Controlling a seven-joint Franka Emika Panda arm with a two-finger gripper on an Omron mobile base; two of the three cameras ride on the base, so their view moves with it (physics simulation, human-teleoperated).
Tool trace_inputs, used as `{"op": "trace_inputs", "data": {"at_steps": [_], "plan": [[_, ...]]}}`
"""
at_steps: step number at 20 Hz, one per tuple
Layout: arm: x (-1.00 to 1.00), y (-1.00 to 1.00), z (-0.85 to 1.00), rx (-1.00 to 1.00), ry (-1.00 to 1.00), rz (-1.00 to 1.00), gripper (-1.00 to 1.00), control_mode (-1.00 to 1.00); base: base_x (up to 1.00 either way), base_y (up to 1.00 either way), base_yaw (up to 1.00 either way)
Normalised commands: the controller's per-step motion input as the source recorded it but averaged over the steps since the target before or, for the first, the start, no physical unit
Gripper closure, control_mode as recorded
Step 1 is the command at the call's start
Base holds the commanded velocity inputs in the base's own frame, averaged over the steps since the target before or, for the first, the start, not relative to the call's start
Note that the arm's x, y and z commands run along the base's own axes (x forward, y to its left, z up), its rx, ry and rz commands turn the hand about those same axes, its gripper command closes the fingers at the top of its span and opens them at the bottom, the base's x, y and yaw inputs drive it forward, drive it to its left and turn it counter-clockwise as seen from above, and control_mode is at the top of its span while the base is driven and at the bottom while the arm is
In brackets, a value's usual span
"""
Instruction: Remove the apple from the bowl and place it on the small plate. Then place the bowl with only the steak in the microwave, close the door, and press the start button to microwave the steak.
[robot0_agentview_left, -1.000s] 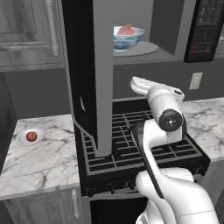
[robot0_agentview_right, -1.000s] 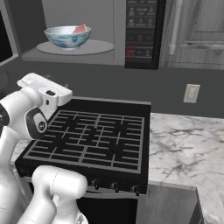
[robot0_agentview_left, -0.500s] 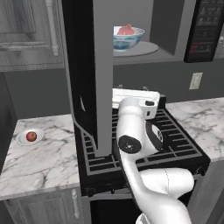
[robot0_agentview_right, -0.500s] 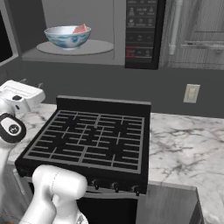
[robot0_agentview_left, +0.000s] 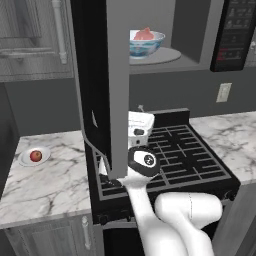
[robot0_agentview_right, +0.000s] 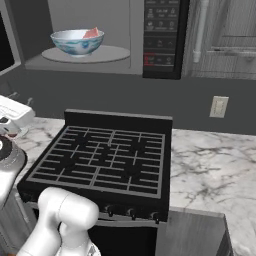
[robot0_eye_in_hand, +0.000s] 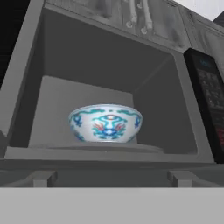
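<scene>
The bowl (robot0_agentview_left: 145, 45) (robot0_agentview_right: 76, 42) (robot0_eye_in_hand: 105, 124) stands on the turntable (robot0_agentview_right: 107, 54) inside the microwave (robot0_agentview_right: 105, 20), with the steak (robot0_agentview_left: 145, 33) (robot0_agentview_right: 91, 33) showing above its rim. The door (robot0_agentview_left: 92, 75) hangs wide open to the left. On the left counter, the apple (robot0_agentview_left: 35, 156) rests on the small plate (robot0_agentview_left: 26, 159). My gripper (robot0_agentview_right: 20, 98) (robot0_eye_in_hand: 111, 177) is open and holds nothing. It sits low over the stove's back left, below the microwave mouth and pointing up at the bowl. In the left base view the door partly hides the hand.
A black stove (robot0_agentview_right: 105, 160) with grates lies under the microwave. Marble counters run to its left (robot0_agentview_left: 50, 185) and right (robot0_agentview_right: 215, 160). The black button panel (robot0_agentview_right: 161, 35) is right of the cavity. A wall socket (robot0_agentview_right: 218, 106) and grey cabinets (robot0_agentview_right: 225, 35) stand behind.
The arm has swung left and down, drawing the hand from over the stove's middle towards the open door's edge. Bowl, steak, apple and door have not moved.
</scene>
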Motion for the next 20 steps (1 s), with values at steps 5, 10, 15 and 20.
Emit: {"op": "trace_inputs", "data": {"at_steps": [5,10,15,20], "plan": [[0.03,0.77,-0.21,-0.05,-0.05,-0.02,-1.0,-1.0,0.0,0.0,0.0],[-0.19,0.16,-0.04,-0.01,-0.04,0.03,-1.0,-1.0,0.0,0.0,0.0],[-0.24,0.63,0.15,0.0,-0.13,-0.01,-1.0,-1.0,0.0,0.0,0.0],[-0.16,0.58,0.21,0.0,-0.12,0.0,-1.0,-1.0,0.0,0.0,0.0]]}}
